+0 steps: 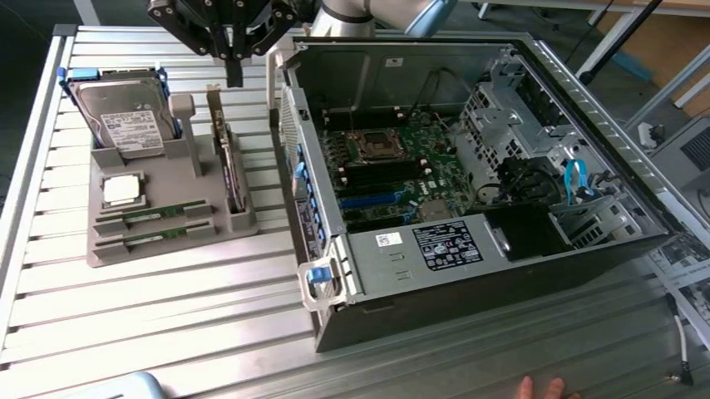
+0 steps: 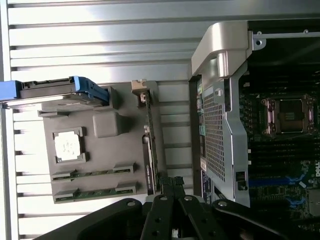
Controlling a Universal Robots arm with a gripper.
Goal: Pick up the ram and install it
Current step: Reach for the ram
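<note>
Two green ram sticks lie in slots at the near end of a grey holder tray (image 1: 166, 249): one ram stick (image 1: 153, 214) (image 2: 94, 173) and a second (image 1: 153, 237) (image 2: 95, 192) beside it. My gripper (image 1: 234, 81) (image 2: 171, 181) hangs above the far end of the tray, close to the upright dark expansion card (image 1: 229, 166) (image 2: 150, 145) and well away from the sticks. Its fingers are shut together with nothing between them. The open computer case (image 1: 466, 166) lies to the exterior view's right, its motherboard (image 1: 400, 166) (image 2: 280, 150) exposed.
On the tray also sit a hard drive (image 1: 125, 116) (image 2: 60, 90) in a blue frame and a square silver processor (image 1: 122, 189) (image 2: 67, 146). All stands on a ribbed metal table (image 1: 166, 332). A person's fingertips (image 1: 544, 389) show at the table's near edge.
</note>
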